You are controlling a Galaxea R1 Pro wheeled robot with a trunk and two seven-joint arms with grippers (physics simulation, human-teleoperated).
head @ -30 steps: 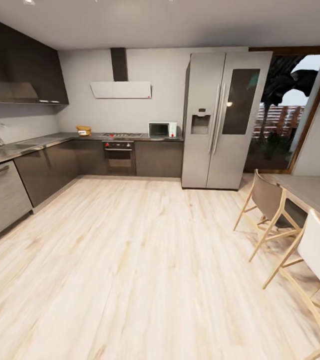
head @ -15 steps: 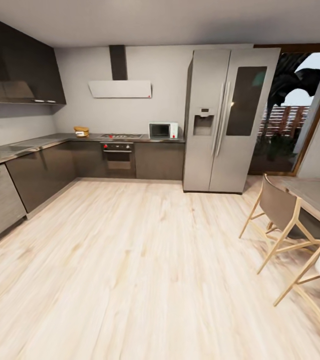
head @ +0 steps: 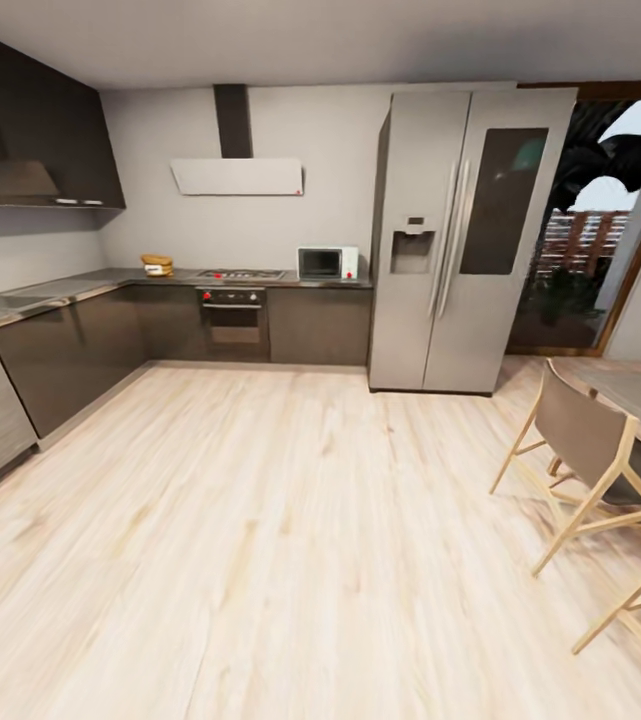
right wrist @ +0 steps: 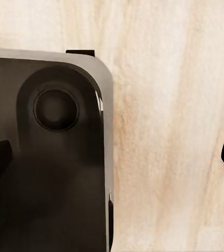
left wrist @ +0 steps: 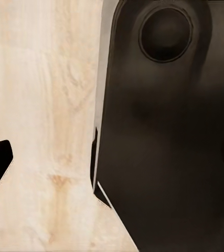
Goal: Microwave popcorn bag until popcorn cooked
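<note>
Across the room, the small tan-orange popcorn bag sits on the grey countertop left of the gas hob. The pale microwave, its dark glass door closed, stands on the same worktop right of the hob, beside the fridge. No popcorn kernels can be made out at this distance. My left gripper and right gripper hang over the wooden floor beside my dark base, both open with nothing between their fingers.
A tall steel fridge stands right of the microwave. A built-in oven is under the hob and a white range hood hangs above it. Wooden chairs and a table edge crowd the right. Wide wooden floor lies ahead.
The whole view has shifted: the camera has rolled forward, so the far counter looks nearer, the left counter and sink slide out left, and the chairs slide right.
</note>
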